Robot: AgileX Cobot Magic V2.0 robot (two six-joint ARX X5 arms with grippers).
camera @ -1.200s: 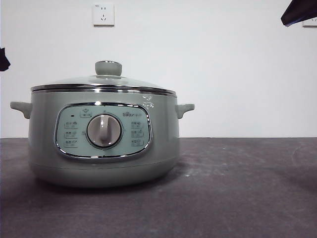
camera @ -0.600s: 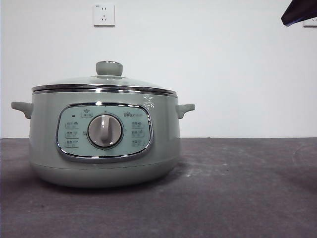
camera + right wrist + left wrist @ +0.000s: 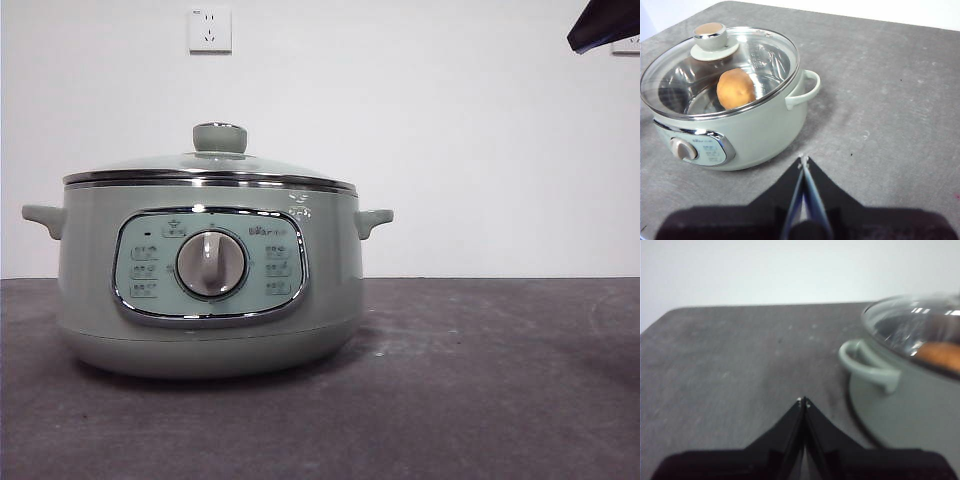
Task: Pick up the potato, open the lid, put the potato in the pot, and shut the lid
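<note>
The pale green pot [image 3: 205, 290] stands on the dark table with its glass lid [image 3: 210, 165] seated on the rim, knob [image 3: 220, 137] on top. Through the glass in the right wrist view, the orange-brown potato [image 3: 735, 88] lies inside the pot [image 3: 760, 127] under the lid [image 3: 720, 70]. An orange patch of potato [image 3: 940, 356] also shows through the lid in the left wrist view. My left gripper [image 3: 803, 401] is shut and empty, off the pot's handle side [image 3: 867, 365]. My right gripper [image 3: 803, 160] is shut and empty, raised beside the pot. A black arm tip [image 3: 605, 25] shows at the top right corner.
A wall socket [image 3: 209, 29] sits on the white wall behind the pot. Bare dark tabletop [image 3: 480, 380] stretches to the right of the pot and in front of it.
The dark arm tip at the left edge of the front view has gone out of view. The pot, lid and right-corner tip stay where they were.
</note>
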